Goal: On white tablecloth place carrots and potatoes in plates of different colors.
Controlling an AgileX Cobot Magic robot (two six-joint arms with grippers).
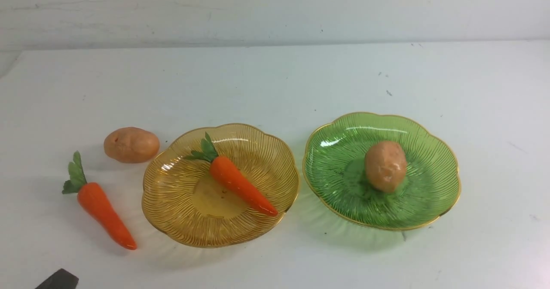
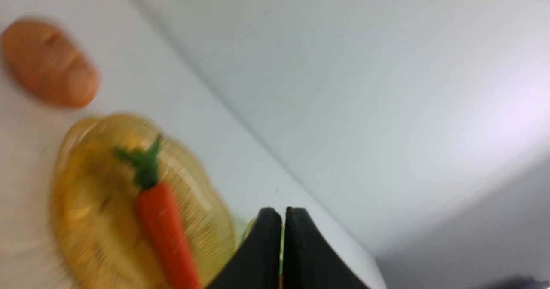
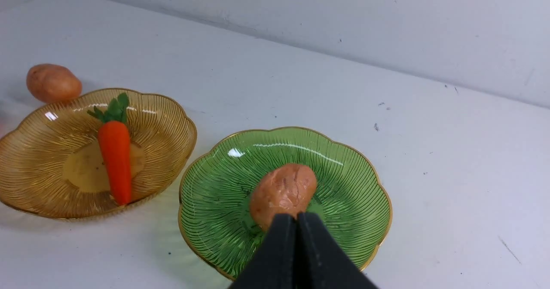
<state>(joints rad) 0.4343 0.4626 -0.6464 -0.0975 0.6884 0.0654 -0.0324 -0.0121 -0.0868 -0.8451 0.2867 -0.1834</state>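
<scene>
Half done, by the look of it. One plated carrot [image 1: 240, 185] lies in the amber plate [image 1: 172, 194], and one plated potato [image 1: 385, 166] sits mid green plate [image 1: 335, 168], which is at 3 o'clock of the amber one. Two items are not yet placed on the white tablecloth [image 1: 275, 82]: the loose potato [image 1: 131, 145] just beside the amber rim at 10 o'clock, and the loose carrot [image 1: 103, 211] near it at 8 o'clock, leaf end pointing to 11.

Step in hand is likely fetching the second pair. The next move calls for opening a gripper and coming down over one loose item. Both lie on the left side, so probably the left arm takes them: carrot into amber, potato across to green.

Left gripper [image 2: 282, 213]: jaws pressed together, nothing between them, touching nothing; the view is blurred. Right gripper [image 3: 297, 218]: jaws also closed tight and empty. Its tips overlap the plated potato in the wrist view, but the front view shows no gripper at that potato, so no contact.
</scene>
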